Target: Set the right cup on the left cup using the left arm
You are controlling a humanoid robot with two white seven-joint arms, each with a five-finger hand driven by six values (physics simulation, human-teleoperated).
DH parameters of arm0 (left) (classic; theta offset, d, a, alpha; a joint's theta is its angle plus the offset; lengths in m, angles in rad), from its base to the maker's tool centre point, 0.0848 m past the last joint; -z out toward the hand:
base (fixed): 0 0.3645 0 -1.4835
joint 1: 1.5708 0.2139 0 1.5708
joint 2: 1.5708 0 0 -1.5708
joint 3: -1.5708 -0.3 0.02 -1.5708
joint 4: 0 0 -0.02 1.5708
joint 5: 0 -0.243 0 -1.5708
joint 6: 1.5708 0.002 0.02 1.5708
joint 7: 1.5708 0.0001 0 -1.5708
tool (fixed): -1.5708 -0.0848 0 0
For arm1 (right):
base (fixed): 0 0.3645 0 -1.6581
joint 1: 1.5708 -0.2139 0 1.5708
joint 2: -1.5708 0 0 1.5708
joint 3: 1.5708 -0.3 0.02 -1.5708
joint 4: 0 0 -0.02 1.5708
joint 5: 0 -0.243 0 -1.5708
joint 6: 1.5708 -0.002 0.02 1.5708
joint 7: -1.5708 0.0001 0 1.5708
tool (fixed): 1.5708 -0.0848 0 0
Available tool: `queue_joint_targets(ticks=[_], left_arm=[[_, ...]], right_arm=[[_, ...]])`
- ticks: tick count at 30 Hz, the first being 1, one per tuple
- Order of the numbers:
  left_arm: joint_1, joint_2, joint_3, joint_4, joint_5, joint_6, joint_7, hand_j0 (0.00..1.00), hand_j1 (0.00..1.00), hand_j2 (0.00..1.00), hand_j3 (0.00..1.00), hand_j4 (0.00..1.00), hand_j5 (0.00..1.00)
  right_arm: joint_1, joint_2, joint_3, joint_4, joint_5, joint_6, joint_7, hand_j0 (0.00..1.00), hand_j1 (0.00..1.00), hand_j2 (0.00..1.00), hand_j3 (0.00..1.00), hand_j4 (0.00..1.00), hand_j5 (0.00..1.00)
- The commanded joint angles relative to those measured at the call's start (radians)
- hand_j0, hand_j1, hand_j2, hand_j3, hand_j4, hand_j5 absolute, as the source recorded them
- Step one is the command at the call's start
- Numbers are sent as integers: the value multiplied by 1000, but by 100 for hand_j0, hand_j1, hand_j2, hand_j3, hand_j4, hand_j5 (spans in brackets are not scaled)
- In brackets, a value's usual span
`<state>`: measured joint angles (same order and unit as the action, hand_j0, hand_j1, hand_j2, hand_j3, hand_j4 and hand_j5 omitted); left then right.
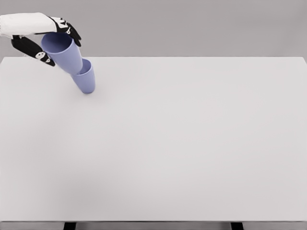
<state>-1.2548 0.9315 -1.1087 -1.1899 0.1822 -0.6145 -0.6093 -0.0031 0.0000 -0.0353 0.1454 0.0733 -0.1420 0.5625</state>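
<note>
Two lavender-blue cups, one held above the other, near the far left corner of the white table point(192, 143). Upper cup point(61, 51): the larger-looking of the pair, tilted with its open mouth toward the far left, its base still outside the mouth of the lower cup; it overlaps the table's far edge as seen from the head camera. Lower cup point(85, 77): upright, its base touching or just above the tabletop a little inside the far edge; whether it rests fully on the surface cannot be told. Left hand point(45, 36): white with black finger segments, entering from the upper left, fingers curled round the upper cup near its rim, some fingers lying over the far side of the rim and the thumb or lower fingers under the near side. Grasp is closed on that cup alone; the lower cup is not touched by the hand. Table: plain, pale, filling most of the view, two dark legs just visible at its near edge.
</note>
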Motion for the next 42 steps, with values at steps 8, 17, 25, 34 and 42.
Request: queue_joint_targets(ticks=[8, 17, 25, 34, 42], left_arm=[[-9, -92, -2, 141, 5, 4, -2, 57, 57, 57, 57, 57, 57], [-9, -145, -2, 219, 2, 4, -2, 57, 57, 57, 57, 57, 57], [-11, -157, -2, 283, 0, 4, -2, 58, 58, 58, 58, 58, 58], [-15, -172, -2, 288, 0, 4, -2, 58, 58, 58, 58, 58, 58], [-20, -212, -2, 349, -35, 4, -2, 58, 58, 58, 58, 58, 58]], right_arm=[[0, 0, 0, 0, 0, -1, 0, 100, 100, 100, 100, 100, 100], [0, 0, 0, 0, 2, -1, 0, 100, 100, 100, 100, 100, 100], [0, 0, 0, -1, 2, -1, 0, 100, 100, 100, 100, 100, 100], [0, 0, 0, 0, 2, -1, 0, 100, 100, 100, 100, 100, 100], [0, 0, 0, 0, 0, -1, 0, 100, 100, 100, 100, 100, 100]])
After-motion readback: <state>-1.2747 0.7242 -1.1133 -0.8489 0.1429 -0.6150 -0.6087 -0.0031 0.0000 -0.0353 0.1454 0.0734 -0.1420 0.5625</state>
